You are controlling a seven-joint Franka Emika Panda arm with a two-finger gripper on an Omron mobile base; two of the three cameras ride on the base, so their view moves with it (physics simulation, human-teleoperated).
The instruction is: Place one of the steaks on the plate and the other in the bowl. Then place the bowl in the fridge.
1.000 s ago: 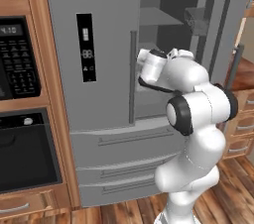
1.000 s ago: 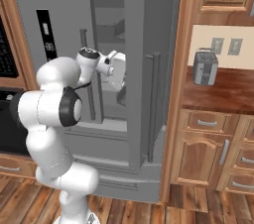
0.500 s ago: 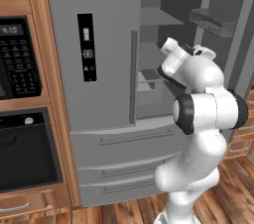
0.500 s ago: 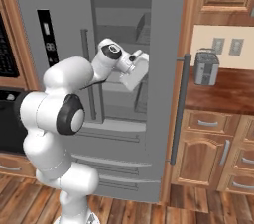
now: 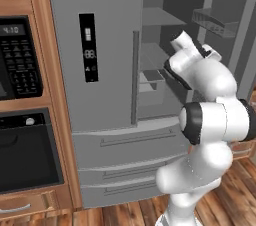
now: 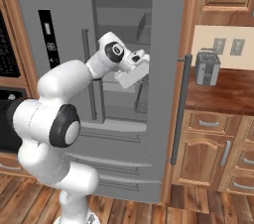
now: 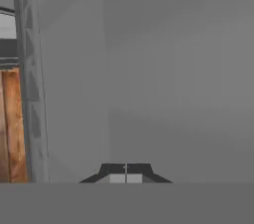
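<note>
Fridge (image 5: 105, 135) right door open, panel digits unreadable, gripper (image 7: 126, 178) jaws closed, empty.

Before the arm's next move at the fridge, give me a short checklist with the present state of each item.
1. Right fridge door swung open: ok.
2. Left fridge door closed: ok.
3. Gripper fingers shut together, nothing between them: ok.
4. Hand in front of the open fridge compartment, near the inner side of the right door: ok.
5. Bowl placed on a shelf: cannot tell, no bowl seen on the visible shelves.
6. Steaks on plate and in bowl: cannot tell from these views.
</note>
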